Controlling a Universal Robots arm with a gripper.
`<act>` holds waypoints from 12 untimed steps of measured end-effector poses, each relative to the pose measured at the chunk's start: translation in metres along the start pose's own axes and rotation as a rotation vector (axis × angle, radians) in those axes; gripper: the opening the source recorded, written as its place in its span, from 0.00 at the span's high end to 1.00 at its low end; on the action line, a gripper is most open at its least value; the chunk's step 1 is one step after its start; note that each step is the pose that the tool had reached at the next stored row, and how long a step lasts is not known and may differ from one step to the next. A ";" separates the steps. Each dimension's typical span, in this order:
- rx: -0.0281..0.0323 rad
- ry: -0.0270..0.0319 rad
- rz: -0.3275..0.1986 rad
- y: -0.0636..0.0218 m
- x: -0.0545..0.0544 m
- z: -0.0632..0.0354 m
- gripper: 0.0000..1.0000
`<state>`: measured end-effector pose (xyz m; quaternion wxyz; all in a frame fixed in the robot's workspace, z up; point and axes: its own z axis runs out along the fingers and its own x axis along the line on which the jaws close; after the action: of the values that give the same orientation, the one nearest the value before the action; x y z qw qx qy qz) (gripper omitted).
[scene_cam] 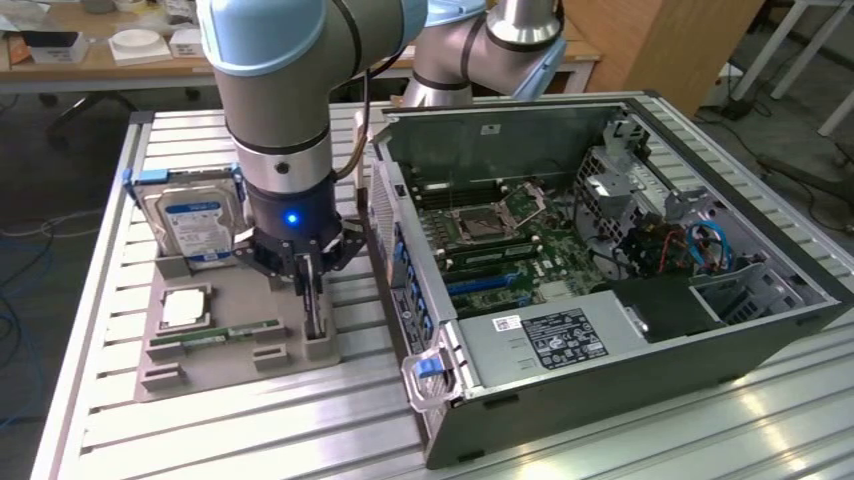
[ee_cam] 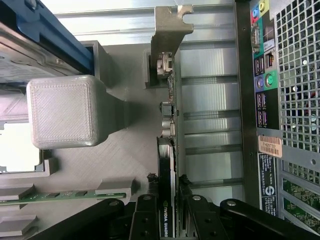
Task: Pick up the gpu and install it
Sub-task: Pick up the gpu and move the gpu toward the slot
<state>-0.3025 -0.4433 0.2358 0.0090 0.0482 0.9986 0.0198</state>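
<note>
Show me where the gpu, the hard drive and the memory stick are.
gpu [ee_cam: 166,160]: wrist view, on the card's dark edge facing the camera.
hard drive [scene_cam: 191,218]: exterior view, on its blue-white label.
memory stick [scene_cam: 214,334]: exterior view, midway along its green board.

Slatted table [scene_cam: 200,440] bears holder [scene_cam: 220,362] (grey) and computer case [scene_cam: 627,385].
</note>
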 end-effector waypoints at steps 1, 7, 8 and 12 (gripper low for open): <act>0.0000 0.0000 0.000 0.0000 0.000 0.0000 0.74; -0.0149 0.0014 0.000 0.0000 0.000 -0.0014 0.74; -0.0180 0.0015 0.000 0.0001 0.000 -0.0017 0.74; -0.0274 0.0024 0.001 0.0002 0.000 -0.0026 0.74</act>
<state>-0.3025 -0.4432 0.2384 0.0085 0.0484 0.9982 0.0335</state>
